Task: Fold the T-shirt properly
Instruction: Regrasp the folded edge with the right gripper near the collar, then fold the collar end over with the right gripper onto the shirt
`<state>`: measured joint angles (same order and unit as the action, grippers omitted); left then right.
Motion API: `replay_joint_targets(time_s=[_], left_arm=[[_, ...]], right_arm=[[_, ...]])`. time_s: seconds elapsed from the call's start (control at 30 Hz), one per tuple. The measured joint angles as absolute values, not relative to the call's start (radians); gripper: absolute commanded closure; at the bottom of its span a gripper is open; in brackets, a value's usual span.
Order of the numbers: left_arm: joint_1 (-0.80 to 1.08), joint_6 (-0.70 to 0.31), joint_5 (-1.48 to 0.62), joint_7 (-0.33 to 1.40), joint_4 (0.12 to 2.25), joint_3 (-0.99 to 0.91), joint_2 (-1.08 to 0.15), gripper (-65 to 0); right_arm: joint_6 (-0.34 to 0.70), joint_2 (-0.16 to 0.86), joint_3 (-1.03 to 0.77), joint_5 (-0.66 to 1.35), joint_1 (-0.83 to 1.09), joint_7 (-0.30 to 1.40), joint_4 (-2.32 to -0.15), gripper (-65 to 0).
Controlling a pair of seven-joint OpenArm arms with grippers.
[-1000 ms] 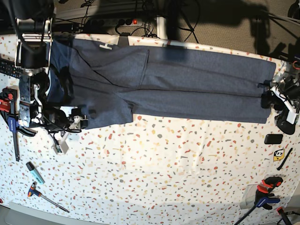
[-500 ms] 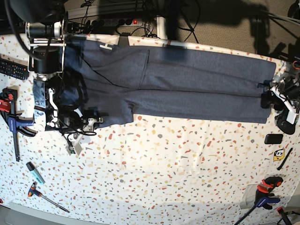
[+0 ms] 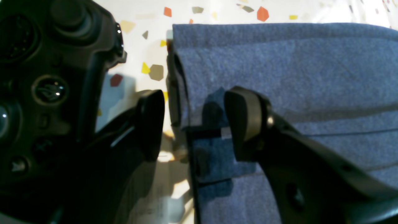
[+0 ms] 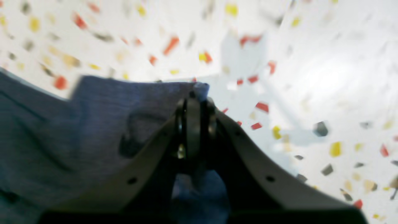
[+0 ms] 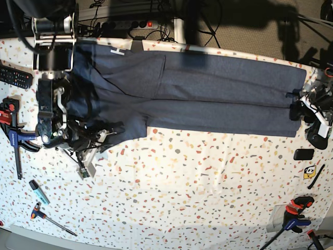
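The dark navy T-shirt (image 5: 218, 94) lies folded in a long band across the back of the speckled table, with white lettering (image 5: 118, 52) showing at its left end. My right gripper (image 5: 112, 133) is at the shirt's near left corner. In the right wrist view this gripper (image 4: 194, 104) is shut, pinching the T-shirt's corner (image 4: 140, 102) at its tips. My left gripper (image 5: 300, 107) sits at the shirt's right end. In the left wrist view it (image 3: 199, 124) stands open, its fingers (image 3: 245, 121) straddling the T-shirt's folded edge (image 3: 279, 68).
A black game controller (image 3: 46, 77) lies right beside the left gripper. At the table's left are a remote (image 5: 14, 77), a clamp (image 5: 10, 130), a marker (image 5: 39, 191) and a screwdriver (image 5: 52, 219). Another clamp (image 5: 294, 213) lies at the front right.
The right arm has slid rightward along the shirt's near edge and its jaws have closed on the corner. The left arm has not moved.
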<state>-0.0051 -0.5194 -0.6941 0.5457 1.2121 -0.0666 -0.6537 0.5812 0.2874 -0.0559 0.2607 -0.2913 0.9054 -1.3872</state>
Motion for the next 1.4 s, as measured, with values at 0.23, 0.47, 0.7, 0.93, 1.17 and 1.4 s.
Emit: replay_joint_targets(time_s=[0.23,0.47,0.7,0.93,1.17,1.4], left_arm=[[-0.002,-0.520,-0.693,0.545,1.212,-0.067,-0.653,-33.1],[-0.002,-0.520,-0.694,0.545,1.212,-0.067,-0.654,-33.1],[-0.002,-0.520,-0.694,0.546,1.212,-0.067,-0.654,-33.1],[-0.003,-0.520,-0.695,0.546,1.212,-0.067,-0.654,-33.1],[-0.003,-0.520,-0.695,0.546,1.212,-0.067,-0.654,-33.1],[-0.003,-0.520,-0.696,0.546,1.212,-0.067,-0.654,-33.1]], right_arm=[[0.584,0.287,-0.020,0.263,-0.041,0.914,-1.639,0.0],[0.585,0.282,-0.020,0.263,0.157,0.842,-1.867,0.0],[0.600,0.282,-0.020,0.264,0.285,0.762,-1.924,0.0],[0.659,0.282,-0.020,0.263,0.369,0.659,-1.925,0.0],[0.659,0.282,-0.020,0.263,0.374,0.654,-1.925,0.0],[0.685,0.282,-0.020,0.263,0.374,0.638,-1.925,0.0]])
